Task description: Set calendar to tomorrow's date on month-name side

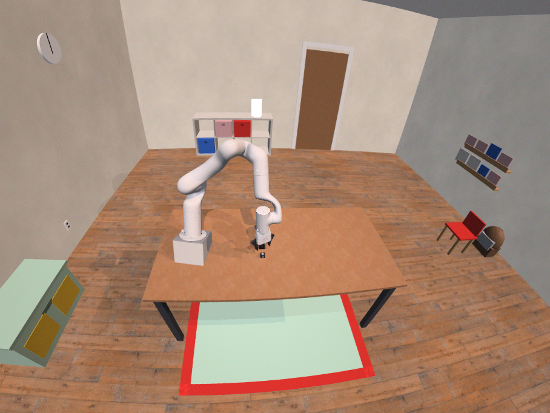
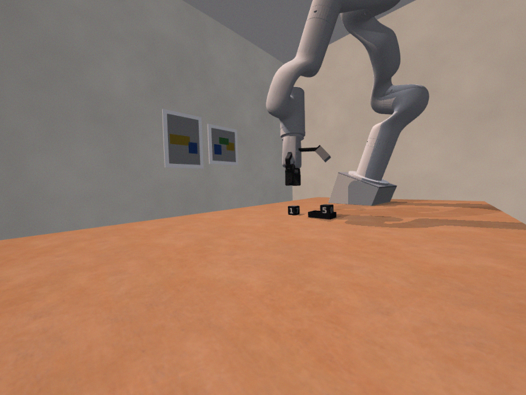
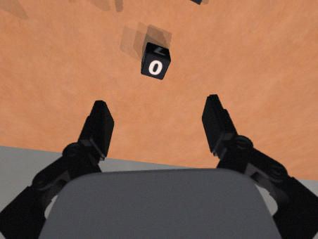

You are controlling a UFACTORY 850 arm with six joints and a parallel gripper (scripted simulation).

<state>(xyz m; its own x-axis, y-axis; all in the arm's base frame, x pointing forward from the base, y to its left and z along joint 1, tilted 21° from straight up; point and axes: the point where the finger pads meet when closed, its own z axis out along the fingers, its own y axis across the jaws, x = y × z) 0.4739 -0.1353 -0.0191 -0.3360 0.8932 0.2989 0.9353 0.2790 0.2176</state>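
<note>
A loose black cube (image 1: 262, 255) (image 2: 293, 209) (image 3: 155, 65) stands flat on the table, outside the tray. The wrist view shows a white 0 on its top and a 7-like mark on a side; the exterior view shows a 1 and a 7 on its sides. The black tray (image 2: 313, 214) lies flat beside it. A second cube (image 2: 326, 208) stands in the tray, with a 5 facing the exterior camera and part of a 0 beside it. My gripper (image 1: 263, 244) (image 2: 292, 177) (image 3: 156, 109) is open and empty, above table height near the loose cube. The tray's month side is hidden.
The table (image 1: 333, 266) carries the arm's grey base block (image 1: 188, 252) at its left end. A small dark corner (image 3: 197, 1) shows at the top edge of the wrist view; it is too cut off to name. The arm's shadows fall across the table near the tray.
</note>
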